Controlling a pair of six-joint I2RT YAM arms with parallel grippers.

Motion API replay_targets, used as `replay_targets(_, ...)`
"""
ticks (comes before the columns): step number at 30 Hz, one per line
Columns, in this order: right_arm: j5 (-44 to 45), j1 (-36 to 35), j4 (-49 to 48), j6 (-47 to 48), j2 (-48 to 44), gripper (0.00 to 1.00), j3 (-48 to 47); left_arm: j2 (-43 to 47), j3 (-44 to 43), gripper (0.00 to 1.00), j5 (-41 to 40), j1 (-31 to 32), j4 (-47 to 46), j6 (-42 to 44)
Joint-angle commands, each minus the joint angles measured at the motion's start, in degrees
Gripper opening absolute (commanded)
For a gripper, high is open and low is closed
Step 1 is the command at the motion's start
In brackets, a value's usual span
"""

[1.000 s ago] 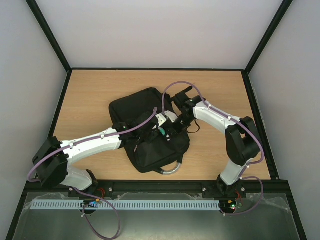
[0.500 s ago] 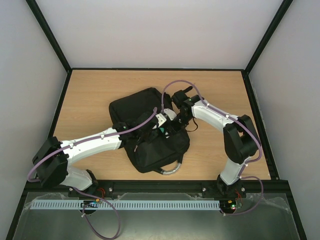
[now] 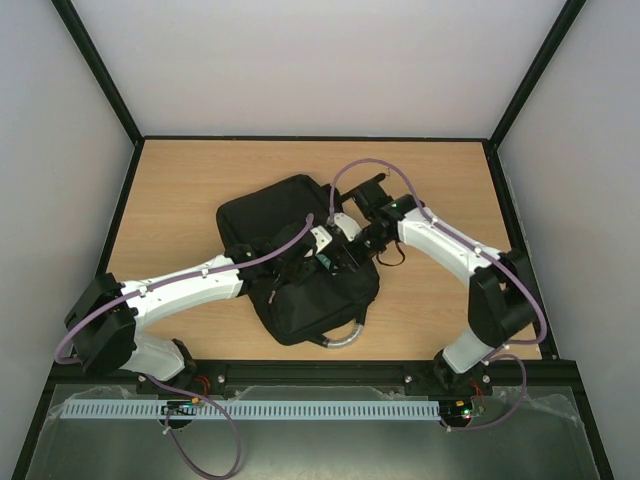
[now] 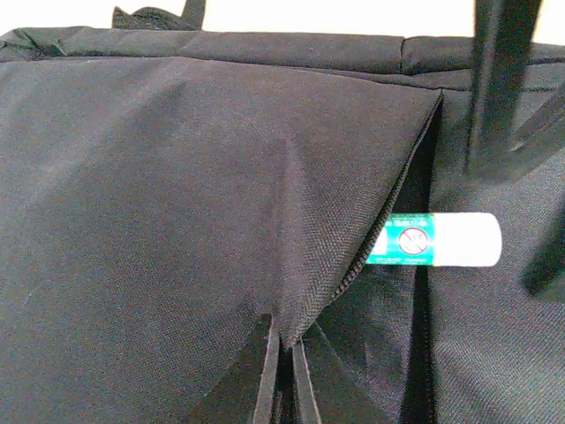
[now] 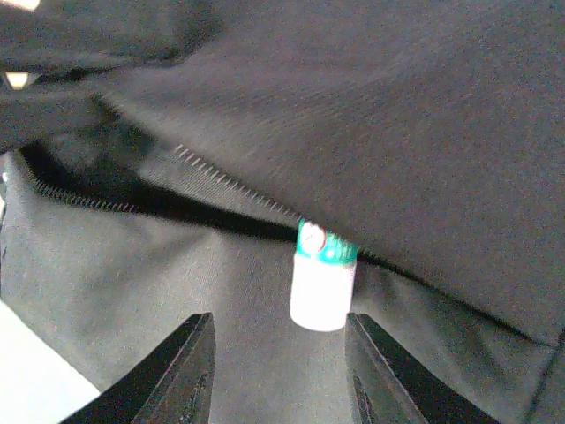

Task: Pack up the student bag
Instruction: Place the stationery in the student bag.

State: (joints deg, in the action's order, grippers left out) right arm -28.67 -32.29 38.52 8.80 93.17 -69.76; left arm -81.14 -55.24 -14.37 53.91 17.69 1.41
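The black student bag [image 3: 290, 215] lies in the middle of the table, its grey loop handle [image 3: 340, 340] toward the near edge. My left gripper [image 4: 287, 353] is shut on the edge of the bag's zippered flap [image 4: 291, 265] and holds the pocket open. A white glue stick with a green label [image 4: 437, 239] lies half inside the opening; it also shows in the right wrist view [image 5: 323, 276]. My right gripper [image 5: 275, 371] is open, its fingers just short of the stick's white end, not touching it.
The bag's black strap [image 3: 390, 255] curls on the wood to the right of the bag. Bare wooden table [image 3: 180, 190] surrounds the bag, bounded by a black frame and grey walls.
My right elbow has shifted a little to the right, the gripper still at the bag opening, by the glue stick in the pocket mouth. The left arm has stayed put.
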Motion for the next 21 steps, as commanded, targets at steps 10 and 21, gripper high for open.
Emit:
replay_targets(10,13.0,-0.1,-17.1,33.9,-25.1,0.69,21.3,0.0,-1.8,0.03,0.7,-0.2,-0.4,-0.4)
replay_targets(21,11.0,-0.3,-23.7,35.9,-18.1,0.72,21.0,-0.5,-1.8,0.03,0.7,-0.2,-0.5,-0.4)
